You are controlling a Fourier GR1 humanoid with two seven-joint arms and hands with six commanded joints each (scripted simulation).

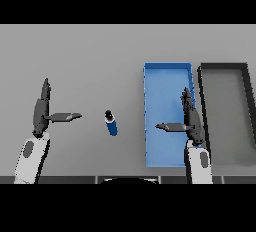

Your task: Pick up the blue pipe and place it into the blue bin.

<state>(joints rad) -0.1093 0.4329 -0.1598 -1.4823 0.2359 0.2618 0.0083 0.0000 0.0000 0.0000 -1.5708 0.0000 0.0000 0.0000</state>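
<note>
Blue pipe (111, 123) standing upright on the grey table (90, 56), just left of the blue bin (167, 66) and apart from its wall, between the two hands. Short and stubby, with a dark cap or opening at the top end. Long axis upright: dark end on top, blue end down on the table.

Probably rigid and light, smooth-sided, so likely to tip or slip if nudged from one side. Best taken across the middle of the blue barrel, fingers on one flank and thumb on the other, squeezing square to the long axis.

Left hand (42, 110) well left of the bin and left of the pipe, fingers straight and pointing away, thumb stretched toward the pipe, holding nothing. Right hand (190, 118) over the right part of the bin, likewise relaxed and unclenched, thumb pointing toward the pipe, empty.

Dark grey bin (223, 67) just right of the blue bin, no part of the job
</note>
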